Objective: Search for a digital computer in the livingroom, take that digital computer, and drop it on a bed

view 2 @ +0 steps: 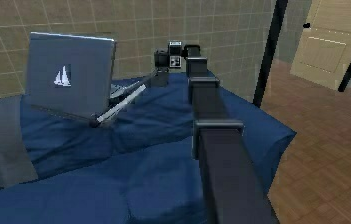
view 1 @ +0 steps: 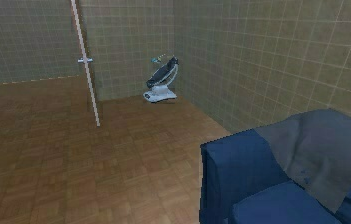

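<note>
Now | laptop sits lid-up on the blue sofa, arm side view's left | arm reaches across the sofa | pincer at the laptop's base edge | cannot tell whether it has hold of anything | door at upper right

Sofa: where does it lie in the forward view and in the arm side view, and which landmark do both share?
Forward view: the sofa fills the lower right corner.
Arm side view: the sofa spans the lower left and middle, under the laptop.
Shared landmark: the grey cover, forward view's right, arm side view's left edge.
</note>
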Robot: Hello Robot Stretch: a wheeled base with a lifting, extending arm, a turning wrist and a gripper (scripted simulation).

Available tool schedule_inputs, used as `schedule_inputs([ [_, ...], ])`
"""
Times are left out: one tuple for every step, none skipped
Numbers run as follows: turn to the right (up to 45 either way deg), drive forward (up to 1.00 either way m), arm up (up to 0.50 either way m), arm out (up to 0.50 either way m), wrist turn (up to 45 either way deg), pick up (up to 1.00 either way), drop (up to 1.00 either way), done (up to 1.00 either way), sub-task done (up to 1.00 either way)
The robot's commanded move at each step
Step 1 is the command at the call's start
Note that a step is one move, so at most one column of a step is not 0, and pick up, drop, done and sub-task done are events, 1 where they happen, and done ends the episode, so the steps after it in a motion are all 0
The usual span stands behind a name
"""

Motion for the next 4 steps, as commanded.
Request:
schedule_inputs([
  [0.0,0.00,0.00,0.00,-30.0,0.00,0.00,0.00,0.00],
  [0.0,0.00,0.00,-0.44,0.0,0.00,0.00,0.00,0.00],
  [45.0,0.00,0.00,0.00,0.0,0.00,0.00,0.00,0.00],
  [45.0,0.00,0.00,0.00,0.0,0.00,0.00,0.00,0.00],
])
